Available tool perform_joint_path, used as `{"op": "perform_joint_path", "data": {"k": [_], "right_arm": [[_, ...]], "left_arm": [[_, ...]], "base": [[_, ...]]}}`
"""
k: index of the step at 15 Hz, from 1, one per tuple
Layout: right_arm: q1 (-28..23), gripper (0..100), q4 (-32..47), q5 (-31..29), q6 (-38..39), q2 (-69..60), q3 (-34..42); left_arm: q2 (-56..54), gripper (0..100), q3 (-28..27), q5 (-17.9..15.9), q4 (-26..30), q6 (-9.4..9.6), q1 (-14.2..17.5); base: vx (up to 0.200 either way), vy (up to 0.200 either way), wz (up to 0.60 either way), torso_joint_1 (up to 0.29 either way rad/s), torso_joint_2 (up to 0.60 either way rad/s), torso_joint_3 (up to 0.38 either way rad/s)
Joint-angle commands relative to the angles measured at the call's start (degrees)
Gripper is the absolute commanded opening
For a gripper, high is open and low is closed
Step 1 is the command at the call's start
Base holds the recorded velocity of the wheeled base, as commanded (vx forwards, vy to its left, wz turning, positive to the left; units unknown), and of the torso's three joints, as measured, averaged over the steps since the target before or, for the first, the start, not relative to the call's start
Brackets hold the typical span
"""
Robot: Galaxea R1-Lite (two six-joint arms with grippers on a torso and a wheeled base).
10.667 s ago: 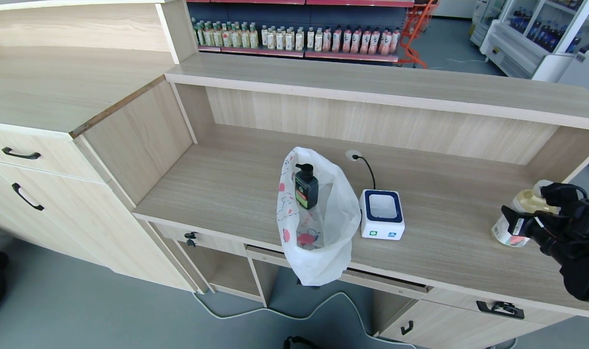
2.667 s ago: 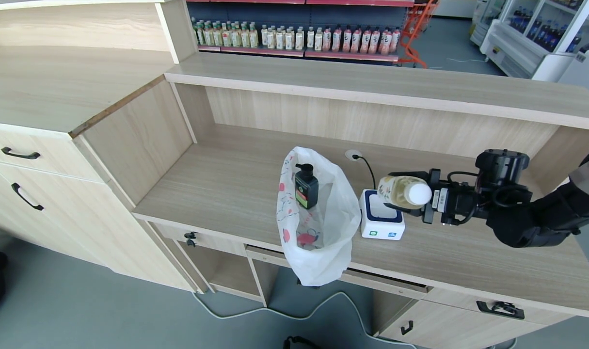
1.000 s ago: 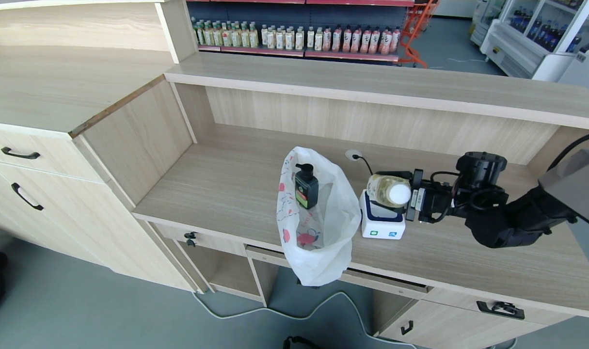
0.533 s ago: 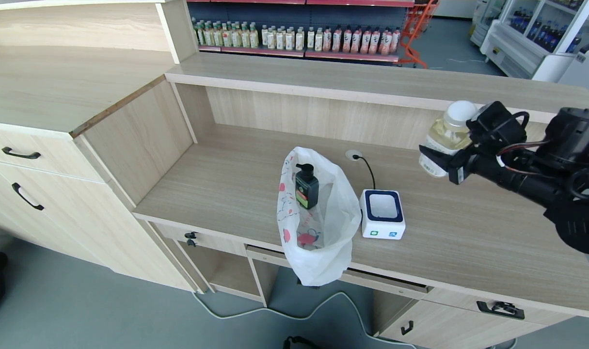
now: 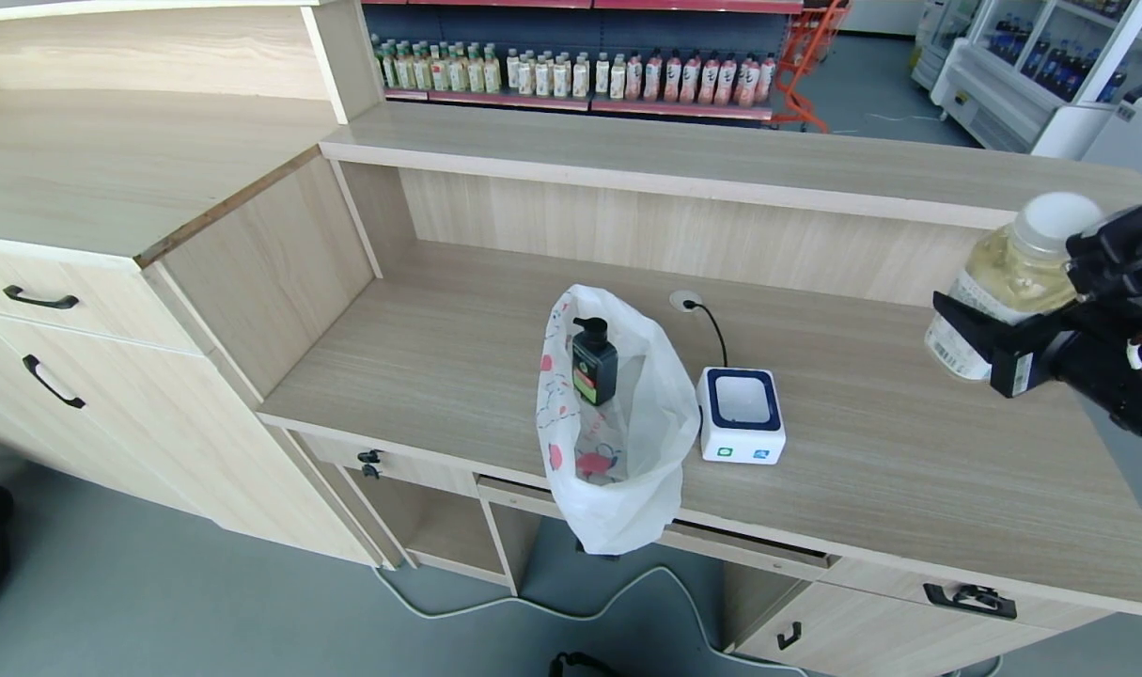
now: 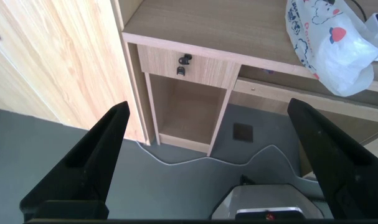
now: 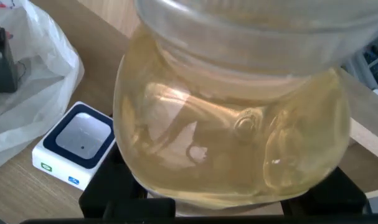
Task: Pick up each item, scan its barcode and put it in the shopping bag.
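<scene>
R arm pulled back: the bottle (image 5: 998, 282), over the scanner (image 5: 742, 414) 1.0 s ago, was now at the 3 o'clock edge of head view, held in the air well apart from it. R gripper (image 5: 1022, 310) was clamped on the bottle's body, cap up, slight tilt, pale yellow liquid inside. Scanner sat on the bench (image 5: 458, 357) just beside the shopping bag (image 5: 617, 442), at its 3 o'clock; both unmoved. Bag mouth was open, w/ a dark pump bottle (image 5: 593, 362) upright inside. L gripper (image 6: 207, 162) hung above bench-top height by the bench front, fingers spread wide.
</scene>
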Motion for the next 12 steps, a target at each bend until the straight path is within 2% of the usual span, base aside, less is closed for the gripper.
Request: {"op": "perform_joint_path", "data": {"k": [1, 4, 6, 11, 12], "right_arm": [[-0.03, 0, 0.13, -0.01, -0.95, -1.83, 0.61], [0.58, 0, 0.04, 0.34, -3.58, -2.01, 0.88], [4.54, 0, -1.19, 0.17, -4.11, -2.01, 0.88], [8.05, 0, -3.12, 0.08, -5.52, 3.53, 0.88], [9.19, 0, -2.68, 0.87, -4.29, 5.20, 0.88]], "left_arm": [[-0.02, 100, 0.01, 0.01, 0.00, -0.04, -0.02], [-0.02, 100, 0.01, 0.01, 0.00, -0.04, -0.02], [-0.02, 100, 0.01, 0.01, 0.00, -0.04, -0.02], [-0.02, 100, 0.01, 0.01, 0.00, -0.04, -0.02], [-0.02, 100, 0.01, 0.01, 0.00, -0.04, -0.02]], "base": [[0.000, 0.000, 0.00, 0.000, 0.00, 0.000], [0.000, 0.000, 0.00, 0.000, 0.00, 0.000], [0.000, 0.000, 0.60, -0.002, 0.00, 0.000], [0.000, 0.000, 0.60, 0.004, 0.00, -0.001], [0.000, 0.000, 0.00, 0.000, 0.00, 0.000]]}}
